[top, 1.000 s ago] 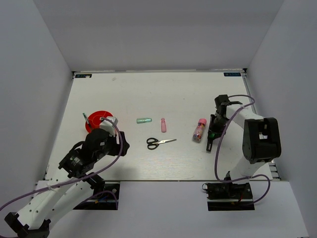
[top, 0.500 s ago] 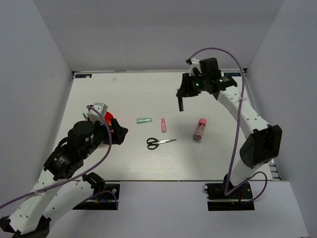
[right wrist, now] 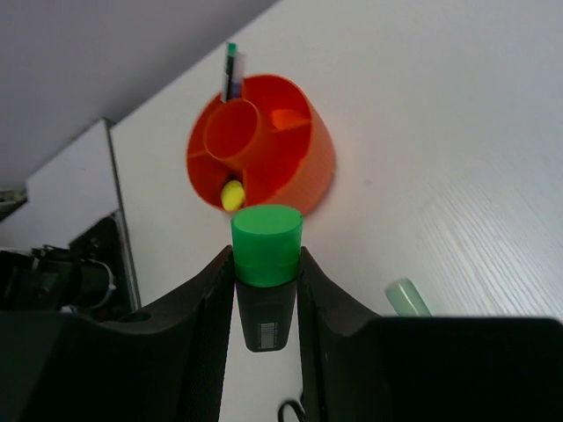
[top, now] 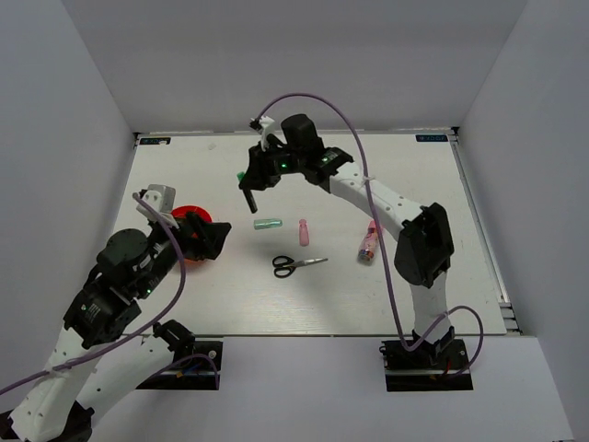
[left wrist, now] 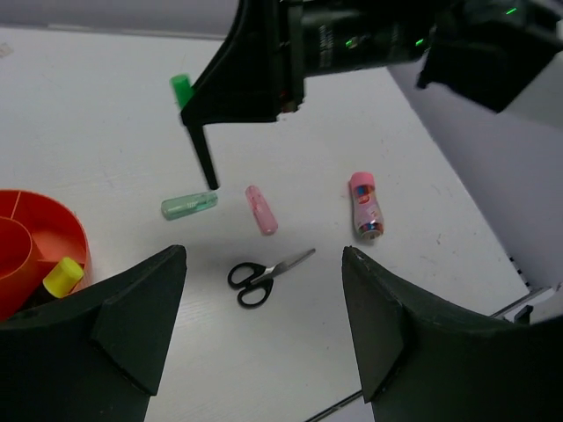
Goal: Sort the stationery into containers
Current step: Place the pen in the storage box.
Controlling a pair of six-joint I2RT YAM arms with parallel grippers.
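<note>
The white table (top: pixel 414 295) is carrying everything, and the long right arm (top: pixel 368 198) is hanging stretched over it toward the far left. The left gripper (top: pixel 212 241) is held in the air, high above the orange-red cup (right wrist: pixel 312 171), fingers spread wide and nothing between them. The cup is standing at the left of the table. It is divided in compartments, and a yellow-capped marker (right wrist: pixel 231 195) and a thin pen (right wrist: pixel 231 70) are standing in it. The scissors (top: pixel 296 265), mint stick (top: pixel 267 223), pink bottle (top: pixel 304 231) and pink-capped tube (top: pixel 369 241) are lying in the middle. The right gripper (right wrist: pixel 266 294) is pinching the green-capped marker (left wrist: pixel 181 88) by its black body, in the air, right of the cup and a little farther, not yet over it.

I am judging that the step is dropping this marker into the cup. To do it well, the marker should be brought above an open compartment, upright and low, before the fingers let go. Its path should be staying away from the left gripper.
</note>
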